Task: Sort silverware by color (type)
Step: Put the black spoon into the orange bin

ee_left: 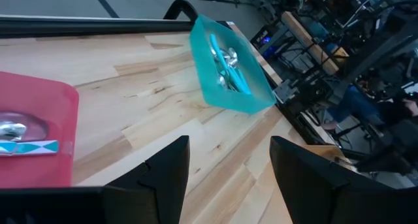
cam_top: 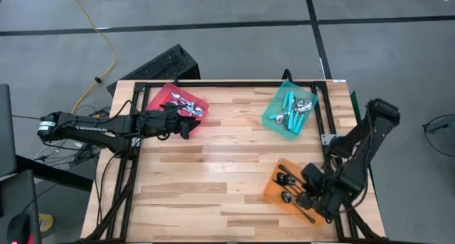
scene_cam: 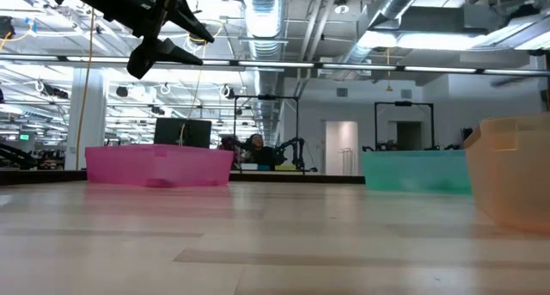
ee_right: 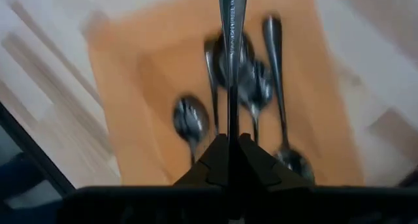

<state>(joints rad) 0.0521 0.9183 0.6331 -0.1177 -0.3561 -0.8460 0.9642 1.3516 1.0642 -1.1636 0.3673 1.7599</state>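
Note:
The red tray (cam_top: 181, 105) holds shiny silver spoons (cam_top: 190, 107), and the left wrist view shows one teal-handled spoon (ee_left: 29, 147) lying in it. The teal tray (cam_top: 288, 110) holds several teal-handled spoons (cam_top: 293, 109). The orange tray (cam_top: 290, 187) holds several black spoons (ee_right: 189, 119). My left gripper (cam_top: 186, 126) hovers open at the red tray's near right edge, well above the table in the low view (scene_cam: 176, 37). My right gripper (cam_top: 311, 198) is over the orange tray, shut on a dark spoon (ee_right: 230, 67). My right gripper (ee_right: 230, 142) pinches a dark spoon by its slim shaft (ee_right: 230, 123) between the two fingers. The shaft runs straight on from the fingertips, in line with them, out over the spoons in the orange tray (ee_right: 130, 74). Which end the fingers hold is hidden.
A broad stretch of bare wooden table (cam_top: 213, 173) lies between the three trays. A black metal frame (cam_top: 131, 180) runs along the table's left, far and right edges. Beyond the table there is a black wedge-shaped box and a yellow cable (cam_top: 99, 23) on the floor.

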